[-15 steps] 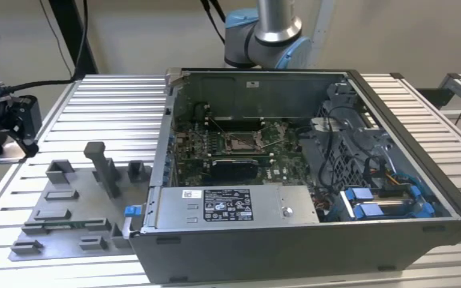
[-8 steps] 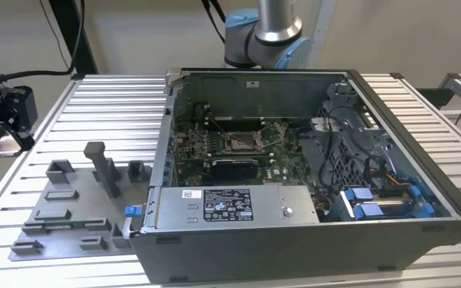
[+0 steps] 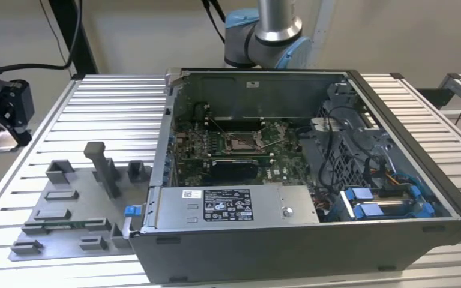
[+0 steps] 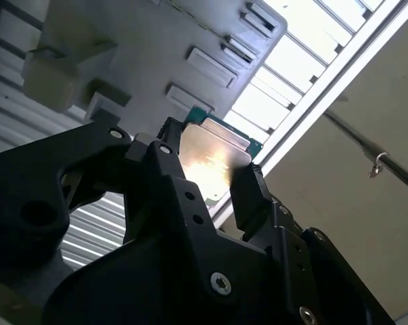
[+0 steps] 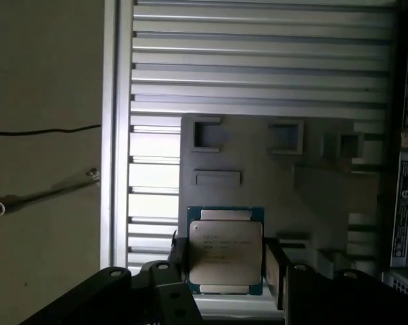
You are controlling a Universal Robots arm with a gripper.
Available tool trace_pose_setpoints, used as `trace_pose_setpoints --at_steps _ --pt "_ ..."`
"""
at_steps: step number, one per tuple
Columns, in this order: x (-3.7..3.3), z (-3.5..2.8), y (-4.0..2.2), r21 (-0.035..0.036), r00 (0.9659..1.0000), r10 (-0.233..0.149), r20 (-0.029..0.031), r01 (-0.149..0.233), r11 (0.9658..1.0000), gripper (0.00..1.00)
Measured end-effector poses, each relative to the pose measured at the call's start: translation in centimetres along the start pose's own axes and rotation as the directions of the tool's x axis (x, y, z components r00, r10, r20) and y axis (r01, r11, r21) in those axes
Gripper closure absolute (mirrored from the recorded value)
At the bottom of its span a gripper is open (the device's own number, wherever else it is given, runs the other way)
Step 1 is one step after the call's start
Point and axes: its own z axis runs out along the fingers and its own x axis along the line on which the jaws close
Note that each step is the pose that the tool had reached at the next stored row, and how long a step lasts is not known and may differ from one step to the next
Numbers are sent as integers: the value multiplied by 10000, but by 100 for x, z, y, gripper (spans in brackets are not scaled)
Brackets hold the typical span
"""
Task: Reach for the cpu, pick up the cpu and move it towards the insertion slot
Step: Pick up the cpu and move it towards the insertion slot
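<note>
Snugly, the claw (image 5: 227, 265) tight on opposite edges of the cpu (image 5: 225, 245).

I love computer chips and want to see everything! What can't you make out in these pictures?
The cpu: its underside faces away in both wrist views.
In the second wrist view, glare whitens its top and the end effector covers part.
The insertion slot: too small in the exterior view to show its pins.
</note>
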Motion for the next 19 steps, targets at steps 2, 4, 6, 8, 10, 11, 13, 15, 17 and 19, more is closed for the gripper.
trace_pose_setpoints --at_steps 2,4,6,8,10,11,13,15,17,19 --pt "0 -18 1 0 10000 0 1 0 10000 100" --pt "0 -39 2 5 10000 0 0 0 10000 100" --pt "0 -67 3 5 10000 0 0 0 10000 100" --pt "-1 -104 5 8 10000 0 0 0 10000 100" --pt "-1 -144 6 8 10000 0 1 0 10000 100" --pt "-1 -164 7 10 10000 -1 1 1 10000 100" --pt "-1 -208 9 15 10000 0 0 0 10000 100" --pt "-1 -259 11 16 10000 0 0 0 10000 100" --pt "-1 -306 12 20 10000 0 0 0 10000 100" --pt "-1 -359 14 23 10000 0 0 0 10000 100"
